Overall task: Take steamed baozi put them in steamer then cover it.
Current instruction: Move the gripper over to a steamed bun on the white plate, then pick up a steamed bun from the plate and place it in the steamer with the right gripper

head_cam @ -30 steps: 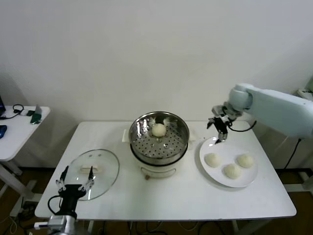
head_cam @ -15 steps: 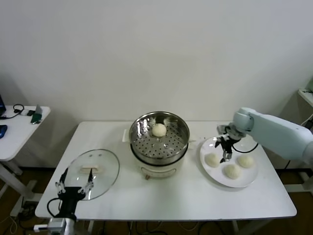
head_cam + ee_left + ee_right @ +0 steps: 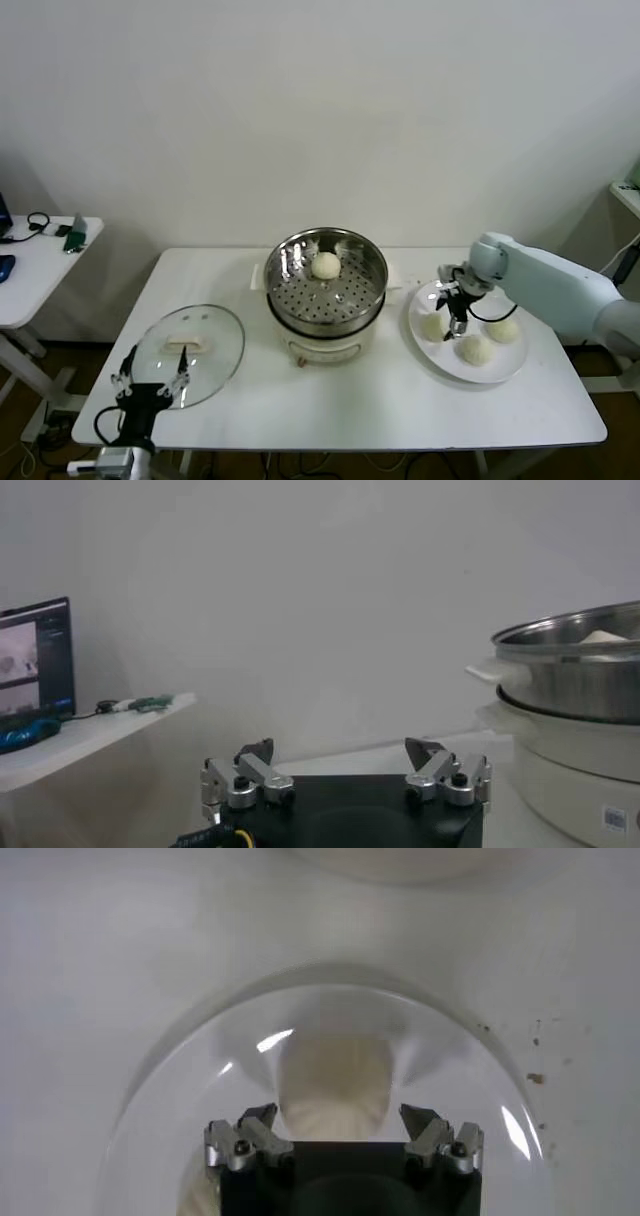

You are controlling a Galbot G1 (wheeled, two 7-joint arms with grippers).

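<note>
Right gripper [image 3: 457, 322] low over the plate [image 3: 505, 368], jaws spread, a bun [image 3: 334, 1086] between the fingertips but not pinched.

One bun [image 3: 325, 265] sits in the steamer [image 3: 326, 283] at the table's [image 3: 340, 400] middle; three buns lie on the plate right of it: one [image 3: 433, 326] just beside the gripper, one [image 3: 474, 348] nearer, one [image 3: 502, 329] to the right. Glass lid [image 3: 188, 354] lies flat on the table left of the steamer. Left gripper [image 3: 150, 376] is parked at the near left edge by the lid, jaws spread, holding nothing.
</note>
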